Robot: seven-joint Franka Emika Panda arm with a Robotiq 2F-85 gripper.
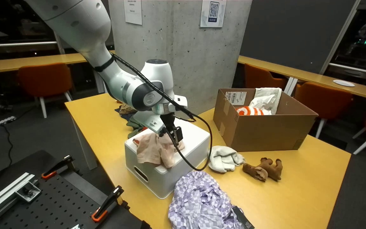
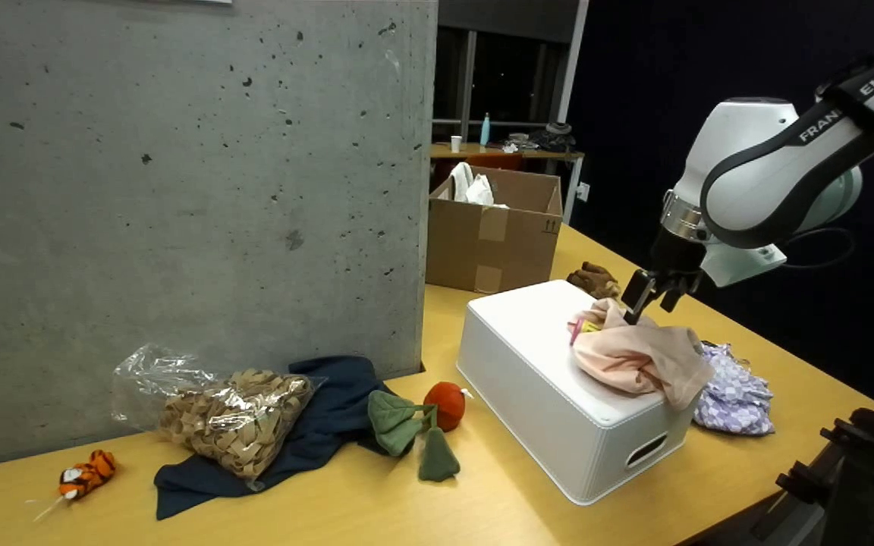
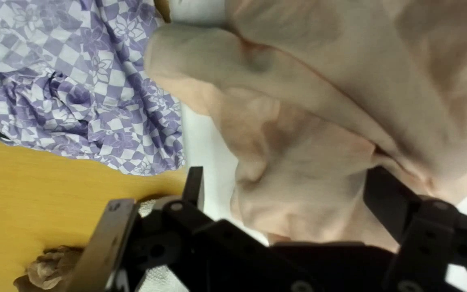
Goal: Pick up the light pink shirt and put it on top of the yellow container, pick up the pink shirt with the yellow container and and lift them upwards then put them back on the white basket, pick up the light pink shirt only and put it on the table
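Light pink crumpled fabric shirt lies on the white rectangular basket; small yellow object, probably the container, peeks out at the shirt's edge. Black tool: jaws apart, shirt showing between. Likely lift-together step; next, close on both, raise.

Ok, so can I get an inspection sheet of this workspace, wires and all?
Surface: yellow table.
Job's things: light pink shirt draped on the white basket, hanging over one edge; what looks like the yellow container peeks out beside the shirt, partly hidden.
Clutter: purple checked cloth, brown plush toy, white fluffy item, cardboard box, bag of tan strips, navy cloth, toy fruit, tiger-striped toy.
Grippers: one gripper, open, jaws wide apart over the shirt, nothing held; contact unclear.
Cables: black cable along the robot arm, hanging in a loop near the gripper; power strip on the floor.
Surroundings: concrete pillar, orange chairs, black perforated bench.
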